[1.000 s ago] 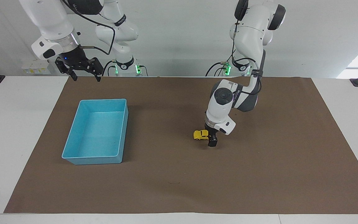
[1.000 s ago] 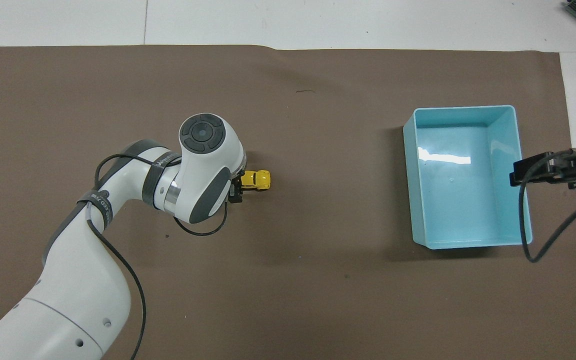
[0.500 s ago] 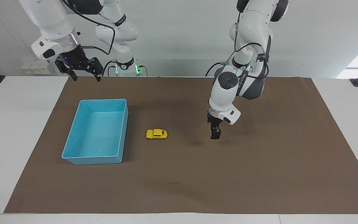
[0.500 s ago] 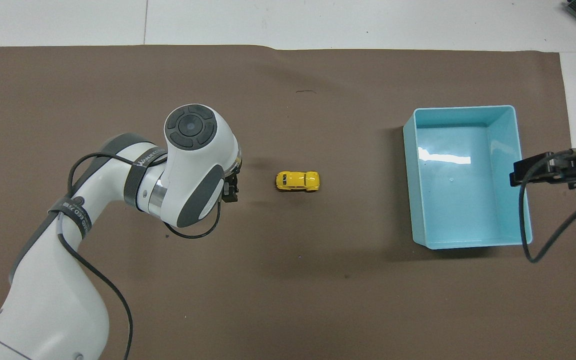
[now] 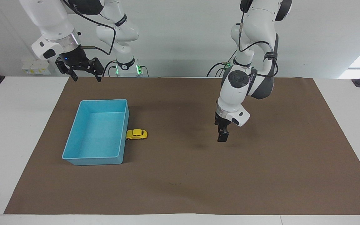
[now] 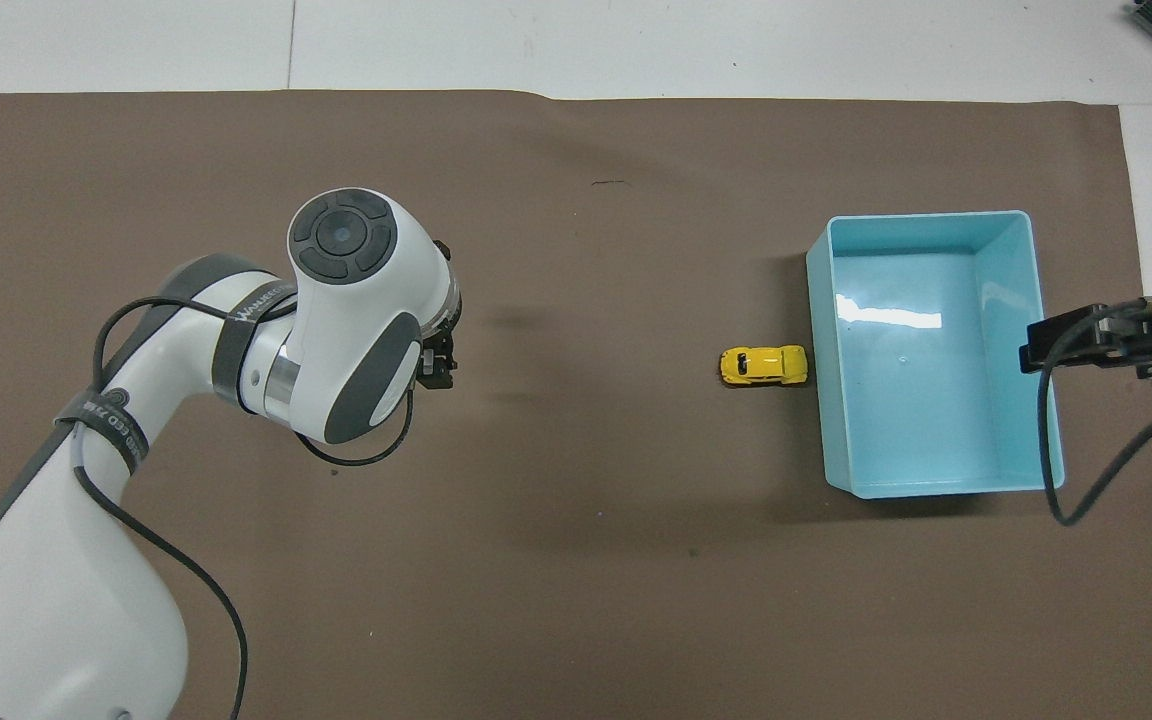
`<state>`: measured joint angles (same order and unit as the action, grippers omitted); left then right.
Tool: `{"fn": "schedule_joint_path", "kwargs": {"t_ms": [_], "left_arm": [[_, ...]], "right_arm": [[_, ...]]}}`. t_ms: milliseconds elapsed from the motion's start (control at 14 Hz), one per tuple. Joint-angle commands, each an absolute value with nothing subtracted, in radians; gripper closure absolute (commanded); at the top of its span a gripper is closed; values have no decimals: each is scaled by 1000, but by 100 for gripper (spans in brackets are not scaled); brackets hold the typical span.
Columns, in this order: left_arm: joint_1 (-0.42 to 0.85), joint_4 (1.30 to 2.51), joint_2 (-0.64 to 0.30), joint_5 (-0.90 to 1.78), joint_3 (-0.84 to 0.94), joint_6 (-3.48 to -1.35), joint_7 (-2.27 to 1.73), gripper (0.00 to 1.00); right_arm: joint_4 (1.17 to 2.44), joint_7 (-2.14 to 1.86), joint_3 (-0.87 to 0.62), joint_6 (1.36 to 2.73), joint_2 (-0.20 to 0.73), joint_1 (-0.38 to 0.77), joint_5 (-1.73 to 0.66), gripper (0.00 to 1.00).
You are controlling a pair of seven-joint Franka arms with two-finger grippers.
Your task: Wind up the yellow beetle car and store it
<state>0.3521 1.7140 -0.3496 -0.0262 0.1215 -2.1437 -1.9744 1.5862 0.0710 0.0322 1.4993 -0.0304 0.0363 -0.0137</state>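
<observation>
The yellow beetle car [image 5: 137, 134] stands on its wheels on the brown mat, one end against the outer wall of the light-blue bin [image 5: 103, 100], on the side toward the left arm's end. It also shows in the overhead view [image 6: 763, 366] beside the bin [image 6: 921, 215]. The bin has nothing in it. My left gripper [image 5: 222, 136] hangs open and empty a little above the mat's middle, well apart from the car; it shows in the overhead view [image 6: 436, 368]. My right gripper [image 5: 84, 75] [image 6: 1086, 340] waits open and raised high over the bin's outer side, away from the car.
The brown mat [image 5: 261, 175] covers most of the white table [image 5: 8, 131]. A black cable [image 6: 1086, 500] hangs from the right arm over the bin's corner.
The left gripper let go of the car and rose away toward its own end. The car rolled across the mat to the bin's wall. The right arm has not moved.
</observation>
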Motion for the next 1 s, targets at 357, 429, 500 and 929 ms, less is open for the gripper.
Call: {"fn": "schedule_joint_path", "kwargs": {"t_ms": [357, 429, 500, 929], "left_arm": [[279, 1724, -244, -28, 124, -2102, -1754, 0], [272, 1724, -230, -26, 124, -2088, -1700, 0], [250, 1726, -218, -28, 124, -2070, -1643, 0], [190, 1724, -169, -25, 124, -2016, -1347, 0]], "right_arm": [[1611, 58, 29, 1503, -52, 29, -28, 0], [1611, 58, 29, 1503, -52, 29, -28, 0], [1611, 52, 31, 1509, -52, 29, -28, 0], [1669, -110, 9, 1569, -84, 64, -47, 0]]}}
